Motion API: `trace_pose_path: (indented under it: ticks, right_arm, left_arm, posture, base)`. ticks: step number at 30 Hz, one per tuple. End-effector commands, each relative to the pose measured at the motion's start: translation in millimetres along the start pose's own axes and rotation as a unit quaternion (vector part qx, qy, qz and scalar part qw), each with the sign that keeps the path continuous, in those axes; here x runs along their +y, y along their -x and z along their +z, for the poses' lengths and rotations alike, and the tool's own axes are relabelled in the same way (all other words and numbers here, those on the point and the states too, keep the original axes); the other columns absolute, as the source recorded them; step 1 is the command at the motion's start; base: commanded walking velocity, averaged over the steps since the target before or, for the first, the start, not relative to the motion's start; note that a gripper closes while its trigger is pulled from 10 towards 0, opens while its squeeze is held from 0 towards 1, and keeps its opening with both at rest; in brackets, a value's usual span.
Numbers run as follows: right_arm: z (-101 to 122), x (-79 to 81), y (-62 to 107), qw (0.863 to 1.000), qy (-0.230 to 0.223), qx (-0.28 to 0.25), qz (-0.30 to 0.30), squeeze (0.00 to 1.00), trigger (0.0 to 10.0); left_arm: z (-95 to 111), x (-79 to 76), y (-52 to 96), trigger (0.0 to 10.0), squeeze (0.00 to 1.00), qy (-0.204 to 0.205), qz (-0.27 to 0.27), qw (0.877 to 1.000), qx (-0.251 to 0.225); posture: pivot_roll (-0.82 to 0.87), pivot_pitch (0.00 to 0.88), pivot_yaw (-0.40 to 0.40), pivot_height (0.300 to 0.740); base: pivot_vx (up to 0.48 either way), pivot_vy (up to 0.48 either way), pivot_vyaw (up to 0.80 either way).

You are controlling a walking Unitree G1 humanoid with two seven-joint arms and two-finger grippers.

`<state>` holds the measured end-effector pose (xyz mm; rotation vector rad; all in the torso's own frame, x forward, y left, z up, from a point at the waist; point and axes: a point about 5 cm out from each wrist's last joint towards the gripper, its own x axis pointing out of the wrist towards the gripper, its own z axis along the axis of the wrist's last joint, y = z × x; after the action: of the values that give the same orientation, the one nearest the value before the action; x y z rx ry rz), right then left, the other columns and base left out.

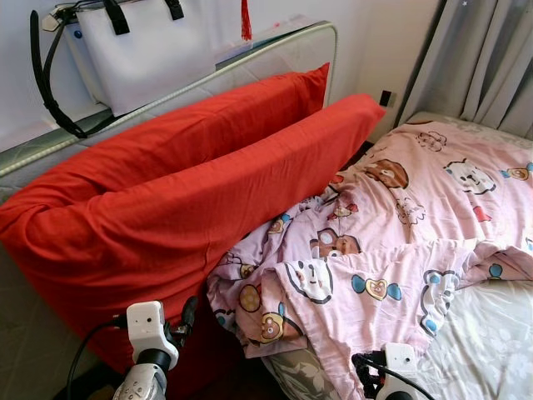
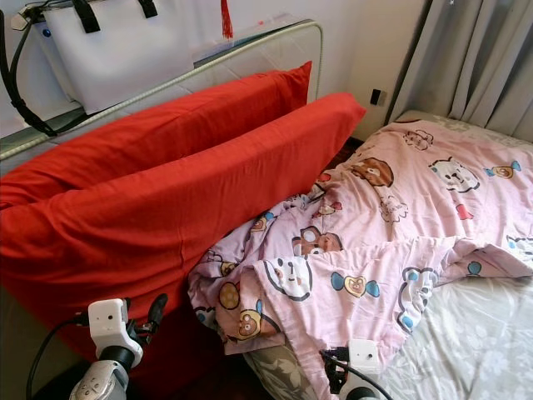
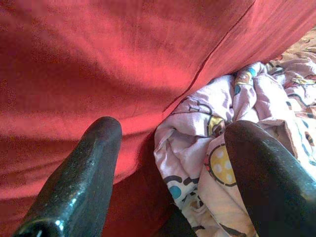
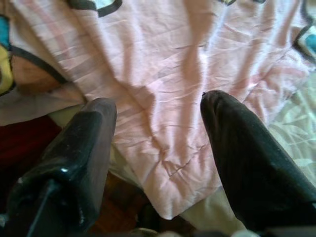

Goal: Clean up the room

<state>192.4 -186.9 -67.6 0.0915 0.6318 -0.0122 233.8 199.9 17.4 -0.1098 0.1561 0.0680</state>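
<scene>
A pink cartoon-print quilt [image 1: 391, 242] lies rumpled across the bed, its corner bunched at the near left. One long red pillow [image 1: 191, 183], folded double, leans against the headboard [image 1: 250, 58] along the bed's left side. My left gripper [image 3: 170, 143] is open, low at the near left, facing the seam where the red pillow [image 3: 98, 64] meets the quilt [image 3: 207, 148]. My right gripper [image 4: 158, 116] is open just above the quilt's near edge [image 4: 163, 98], with nothing between its fingers.
A white handbag [image 1: 141, 42] with black straps rests on top of the headboard. Grey curtains [image 1: 483, 58] hang at the far right. A grey floral sheet [image 1: 491, 342] shows at the near right. Dark floor lies below the bed edge.
</scene>
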Motion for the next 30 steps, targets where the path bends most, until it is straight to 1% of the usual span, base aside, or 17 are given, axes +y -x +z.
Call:
trace_pose_path:
  ticks: [1,2,3,4,5,7,9,12,13,14,16,18,22,27,30]
  right_arm:
    - [48.4,25.2,-13.1,0.99,0.037,-0.128,0.035,0.0,10.0]
    - [74.5,39.6,-15.9,0.979,0.041,-0.193,0.049,0.0,10.0]
    - [90.7,48.7,-16.1,0.97,0.041,-0.233,0.058,0.0,10.0]
    - [97.3,51.1,-16.6,0.966,0.038,-0.247,0.061,0.0,10.0]
    - [97.1,49.1,-17.8,0.967,0.035,-0.245,0.064,0.0,10.0]
    - [100.0,49.9,-17.2,0.963,0.037,-0.257,0.069,0.0,10.0]
    - [106.1,53.9,-15.1,0.957,0.045,-0.278,0.072,0.0,10.0]
    - [107.6,56.1,-11.5,0.952,0.047,-0.294,0.069,0.0,10.0]
    - [105.5,55.5,-10.9,0.953,0.044,-0.292,0.067,0.0,10.0]
    - [97.0,52.9,-10.1,0.958,0.042,-0.276,0.063,0.0,10.0]
    - [84.5,49.3,-8.1,0.964,0.053,-0.255,0.057,0.0,10.0]
    - [79.9,47.6,-8.7,0.968,0.055,-0.241,0.049,0.0,10.0]
    - [81.4,49.0,-10.3,0.969,0.053,-0.236,0.046,0.0,10.0]
    - [90.2,56.0,-12.4,0.967,0.055,-0.245,0.052,0.0,10.0]
    - [90.8,58.7,-13.1,0.967,0.054,-0.242,0.056,0.0,10.0]
  left_arm:
    - [4.3,2.7,-2.2,10.0,0.0,0.002,0.003,1.0,-0.005]
    - [4.7,2.8,-2.7,10.0,0.0,0.002,0.003,1.0,-0.006]
    - [4.9,2.8,-3.0,10.0,0.0,0.002,0.003,1.0,-0.007]
    - [5.3,2.6,-3.5,10.0,0.0,0.003,0.003,1.0,-0.008]
    - [5.5,2.4,-4.3,10.0,0.0,0.002,0.002,1.0,-0.008]
    - [5.2,2.3,-4.9,10.0,0.0,0.003,0.001,1.0,-0.008]
    - [4.4,2.2,-5.0,10.0,0.0,0.003,0.0,1.0,-0.008]
    - [3.2,2.4,-4.6,10.0,0.0,0.004,0.0,1.0,-0.007]
    - [2.8,2.5,-4.5,10.0,0.0,0.004,0.0,1.0,-0.007]
    - [1.8,3.1,-4.3,10.0,0.0,0.005,0.001,1.0,-0.005]
    - [0.5,3.4,-5.1,10.0,0.0,0.005,0.001,1.0,-0.003]
    - [0.1,3.4,-5.9,10.0,0.0,0.005,0.001,1.0,-0.003]
    - [0.0,3.8,-6.6,10.0,0.0,0.005,0.0,1.0,-0.002]
    - [-1.4,4.7,-7.7,10.0,0.0,0.006,0.0,1.0,0.0]
    - [-2.4,4.0,-7.6,10.0,0.0,0.002,-0.005,1.0,0.001]
  posture:
    - [-0.01,0.041,-0.003,0.725]
    - [-0.01,0.041,-0.003,0.725]
    - [-0.01,0.041,-0.003,0.725]
    - [-0.01,0.042,-0.003,0.725]
    - [-0.01,0.042,-0.002,0.725]
    - [-0.01,0.042,-0.002,0.725]
    - [-0.01,0.041,-0.003,0.725]
    - [-0.01,0.041,-0.005,0.725]
    - [-0.01,0.041,-0.005,0.725]
    - [-0.01,0.042,-0.005,0.725]
    - [-0.01,0.043,-0.005,0.725]
    - [-0.01,0.044,-0.004,0.725]
    - [-0.01,0.044,-0.004,0.715]
    - [-0.01,0.045,-0.006,0.675]
    - [-0.01,0.046,-0.006,0.675]
  base:
    - [0.0,0.0,0.0]
    - [0.0,0.0,0.0]
    - [0.0,0.0,0.0]
    - [0.0,0.0,0.0]
    - [0.0,0.0,0.0]
    - [0.0,0.0,0.0]
    - [0.0,0.0,0.0]
    - [0.0,0.0,0.0]
    - [0.0,0.0,0.0]
    - [0.0,0.0,0.0]
    - [0.0,0.0,0.0]
    - [0.0,0.0,0.0]
    - [0.0,0.0,0.0]
    - [0.0,0.0,0.0]
    - [0.0,0.0,0.0]
